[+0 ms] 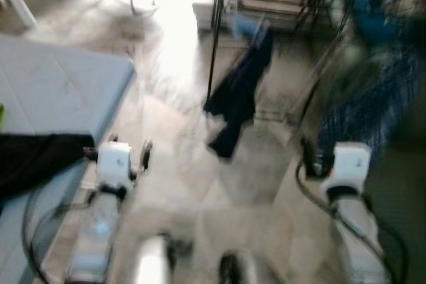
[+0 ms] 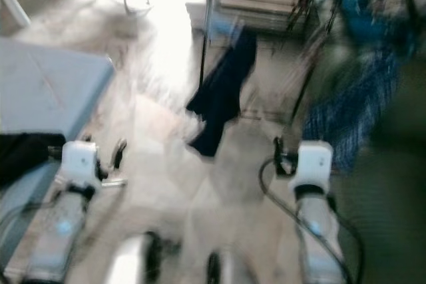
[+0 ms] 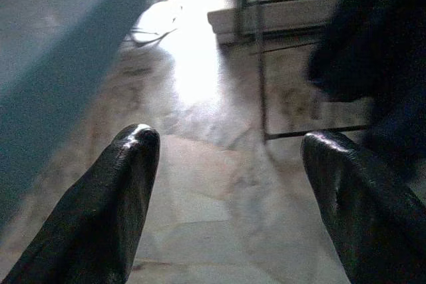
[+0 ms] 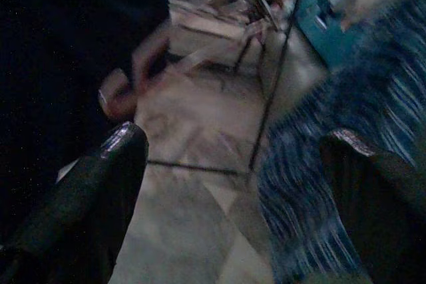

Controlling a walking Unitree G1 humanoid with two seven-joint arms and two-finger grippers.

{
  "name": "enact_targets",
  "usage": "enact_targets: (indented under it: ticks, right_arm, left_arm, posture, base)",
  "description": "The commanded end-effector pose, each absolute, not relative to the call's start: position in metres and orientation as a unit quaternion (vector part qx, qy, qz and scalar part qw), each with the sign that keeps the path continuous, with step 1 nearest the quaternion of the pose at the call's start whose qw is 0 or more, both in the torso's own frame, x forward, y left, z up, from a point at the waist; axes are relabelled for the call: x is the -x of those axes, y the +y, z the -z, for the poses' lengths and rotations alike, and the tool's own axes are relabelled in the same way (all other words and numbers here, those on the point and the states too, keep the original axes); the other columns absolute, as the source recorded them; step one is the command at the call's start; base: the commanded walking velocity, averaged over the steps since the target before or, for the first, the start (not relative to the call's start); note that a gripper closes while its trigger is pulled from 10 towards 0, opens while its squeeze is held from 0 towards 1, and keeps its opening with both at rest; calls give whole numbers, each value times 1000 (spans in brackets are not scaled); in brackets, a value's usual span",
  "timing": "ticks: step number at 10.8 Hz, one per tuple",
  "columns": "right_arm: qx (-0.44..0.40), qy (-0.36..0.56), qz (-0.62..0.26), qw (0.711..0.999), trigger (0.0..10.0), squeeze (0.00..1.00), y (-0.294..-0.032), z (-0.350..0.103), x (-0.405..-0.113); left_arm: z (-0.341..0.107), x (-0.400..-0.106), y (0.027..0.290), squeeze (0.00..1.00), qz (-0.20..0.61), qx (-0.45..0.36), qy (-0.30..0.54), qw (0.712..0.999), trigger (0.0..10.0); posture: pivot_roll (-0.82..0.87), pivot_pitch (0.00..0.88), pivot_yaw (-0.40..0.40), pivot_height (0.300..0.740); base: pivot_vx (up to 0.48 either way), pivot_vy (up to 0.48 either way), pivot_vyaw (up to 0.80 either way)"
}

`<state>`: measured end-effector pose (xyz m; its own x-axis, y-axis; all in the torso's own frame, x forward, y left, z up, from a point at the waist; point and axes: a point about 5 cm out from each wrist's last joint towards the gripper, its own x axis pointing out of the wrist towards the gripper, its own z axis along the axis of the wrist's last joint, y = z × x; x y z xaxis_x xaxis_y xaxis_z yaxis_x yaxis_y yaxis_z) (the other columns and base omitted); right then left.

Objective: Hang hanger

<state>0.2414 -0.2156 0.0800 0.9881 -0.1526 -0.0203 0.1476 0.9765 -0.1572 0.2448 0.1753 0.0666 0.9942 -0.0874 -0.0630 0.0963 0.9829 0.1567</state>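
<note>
Beside bed (image 1: 60, 91), sunlit marble floor (image 1: 180, 164)

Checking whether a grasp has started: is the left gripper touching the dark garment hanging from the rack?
Apart. In the left eye view, bare floor separates the left gripper from the dark garment; the left wrist view shows its fingers open around nothing.

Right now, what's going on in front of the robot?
A dark garment hangs on the metal clothes rack ahead, beside a blue patterned garment. Both grippers are empty, fingers apart: the left gripper by the bed, the right gripper near the patterned garment. The picture is blurred.
</note>
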Motion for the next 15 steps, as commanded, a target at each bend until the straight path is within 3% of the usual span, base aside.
enact_targets:
  ticks: [1,11,12,15]
  right_arm:
    - [75,22,84,993,10000,1000,-216,-76,-239]
    - [62,33,91,993,10000,1000,-214,-71,-245]
    - [64,35,89,993,10000,0,-213,-70,-245]
    - [65,37,86,993,10000,0,-213,-69,-245]
  left_arm:
    - [-68,-244,179,0,48,-87,28,995,10000]
    - [-69,-248,176,0,55,-89,25,994,10000]
    - [-69,-248,176,0,58,-88,26,994,10000]
    - [-69,-248,174,0,62,-89,24,994,10000]
  posture:
    - [50,149,-44,740]
    - [52,143,-45,740]
    - [51,143,-46,740]
    - [47,144,-46,740]
  base:
    - [-255,0,0]
    - [-203,0,0]
    - [0,-277,0]
    - [0,-297,0]
